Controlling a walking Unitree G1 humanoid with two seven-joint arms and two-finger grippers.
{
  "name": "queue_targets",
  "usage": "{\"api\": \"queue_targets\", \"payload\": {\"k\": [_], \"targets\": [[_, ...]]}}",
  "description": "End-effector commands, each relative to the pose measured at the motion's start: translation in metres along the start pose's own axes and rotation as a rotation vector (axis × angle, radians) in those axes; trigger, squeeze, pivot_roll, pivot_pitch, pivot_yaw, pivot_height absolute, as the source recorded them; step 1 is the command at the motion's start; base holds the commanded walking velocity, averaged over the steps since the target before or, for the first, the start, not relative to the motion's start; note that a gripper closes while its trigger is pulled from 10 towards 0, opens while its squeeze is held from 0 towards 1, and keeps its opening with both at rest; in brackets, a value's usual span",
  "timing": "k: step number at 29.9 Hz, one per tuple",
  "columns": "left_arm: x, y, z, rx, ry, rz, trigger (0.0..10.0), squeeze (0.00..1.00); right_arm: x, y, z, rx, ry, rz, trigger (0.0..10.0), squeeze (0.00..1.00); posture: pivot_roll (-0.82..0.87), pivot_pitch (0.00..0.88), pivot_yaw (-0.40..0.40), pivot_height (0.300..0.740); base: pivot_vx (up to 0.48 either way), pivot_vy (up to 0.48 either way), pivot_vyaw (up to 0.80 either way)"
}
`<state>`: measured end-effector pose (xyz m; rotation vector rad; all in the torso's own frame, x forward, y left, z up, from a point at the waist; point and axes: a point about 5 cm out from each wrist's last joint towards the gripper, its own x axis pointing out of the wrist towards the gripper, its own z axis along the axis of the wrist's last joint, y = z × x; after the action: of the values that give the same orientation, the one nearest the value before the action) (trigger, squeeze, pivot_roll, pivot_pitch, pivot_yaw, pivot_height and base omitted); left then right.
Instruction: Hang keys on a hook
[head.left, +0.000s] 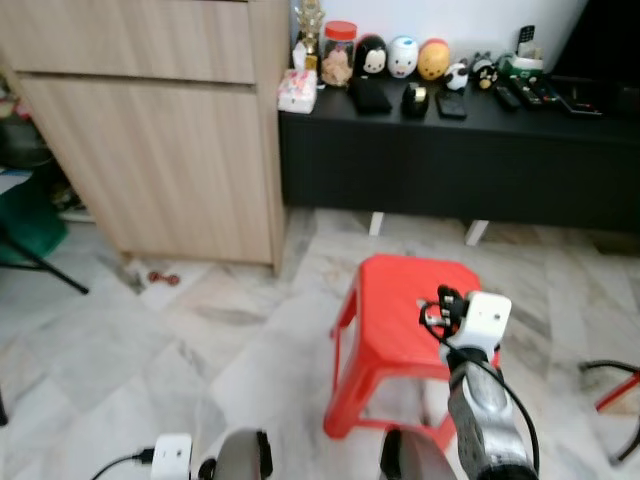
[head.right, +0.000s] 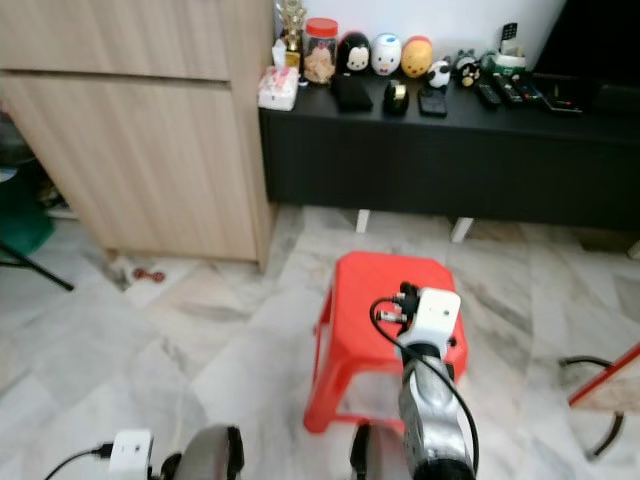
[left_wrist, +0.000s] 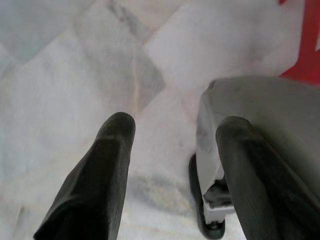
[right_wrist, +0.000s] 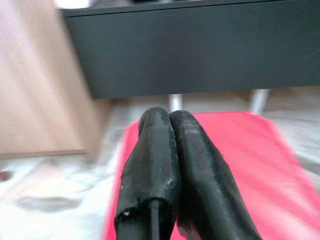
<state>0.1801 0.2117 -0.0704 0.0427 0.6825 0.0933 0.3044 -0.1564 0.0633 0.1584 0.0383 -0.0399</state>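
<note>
Right gripper, fingers pressed together, hovers over red stool.

Home liv. rm: TV console, marble floor.

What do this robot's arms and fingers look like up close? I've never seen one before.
The right arm is a rounded silver-grey tube ending in a white boxy wrist block, with a black cable looping alongside. The right gripper has two long, matte black, rounded fingers. The left gripper has the same thick black fingers, and a white block sits by that arm too.
</note>
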Motion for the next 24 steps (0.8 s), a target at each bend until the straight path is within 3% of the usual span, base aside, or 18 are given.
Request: {"api": "queue_targets", "payload": {"k": [1,18,24], "targets": [[-0.004,-0.002,-0.011,0.008,0.04,-0.008,10.0,0.0,-0.003,-0.004,-0.004,-0.012,0.018,-0.011,10.0,0.0,0.16,0.108,-0.038,0.628,0.0,0.0,0.0],[-0.002,0.0,-0.005,0.01,0.021,0.007,10.0,0.0,-0.001,0.0,-0.004,-0.019,0.031,0.023,10.0,0.0,0.16,0.129,-0.04,0.723,0.0,0.0,0.0],[0.003,0.005,0.009,0.014,-0.033,0.026,10.0,0.0,0.002,-0.001,-0.002,-0.037,0.042,0.034,10.0,0.0,0.16,0.138,-0.043,0.74,0.0,0.0,0.0]]}}
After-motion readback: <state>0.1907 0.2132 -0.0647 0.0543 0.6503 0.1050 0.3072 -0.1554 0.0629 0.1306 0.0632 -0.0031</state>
